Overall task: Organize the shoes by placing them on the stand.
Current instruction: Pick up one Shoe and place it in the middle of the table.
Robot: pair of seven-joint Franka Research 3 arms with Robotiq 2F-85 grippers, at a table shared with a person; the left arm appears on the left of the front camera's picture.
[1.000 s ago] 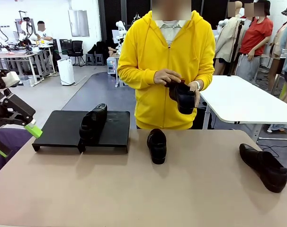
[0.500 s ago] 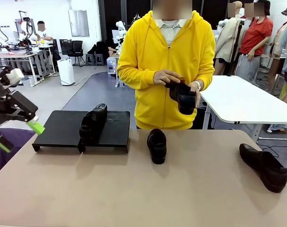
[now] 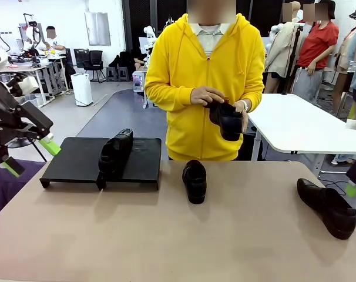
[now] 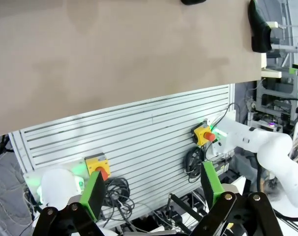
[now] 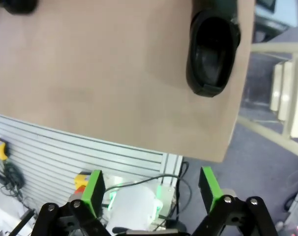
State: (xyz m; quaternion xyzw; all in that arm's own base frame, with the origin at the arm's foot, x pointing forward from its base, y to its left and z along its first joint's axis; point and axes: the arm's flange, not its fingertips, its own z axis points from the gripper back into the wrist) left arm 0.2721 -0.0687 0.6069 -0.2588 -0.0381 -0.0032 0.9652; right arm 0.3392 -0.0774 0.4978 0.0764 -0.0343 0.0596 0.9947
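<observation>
L: left gripper (image 3: 30, 157) jaws wide apart, empty, off table (image 3: 166, 241) left edge | R: right gripper (image 5: 151, 191) wide apart, empty, off right edge | shoe (image 3: 115, 153) on stand (image 3: 69, 160) middle | shoe (image 3: 195, 181) mid-table near far edge | shoe (image 3: 328, 207) right edge | shoe (image 3: 227, 121) in person's hands (image 3: 206, 95)

So the stand (image 3: 72, 164) sits back left on the surface (image 3: 166, 241). One shoe (image 3: 114, 151) is on it, about where its two platforms meet. A second shoe (image 3: 194, 181) lies on the surface just right of the stand and a bit nearer the front. A third shoe (image 3: 328, 207) is way off to the stand's right, by the surface's right edge. The fourth shoe (image 3: 227, 120) is up in the person's hands (image 3: 206, 95), behind and right of the stand. The left claw (image 3: 31, 157) hangs just left of the stand.
</observation>
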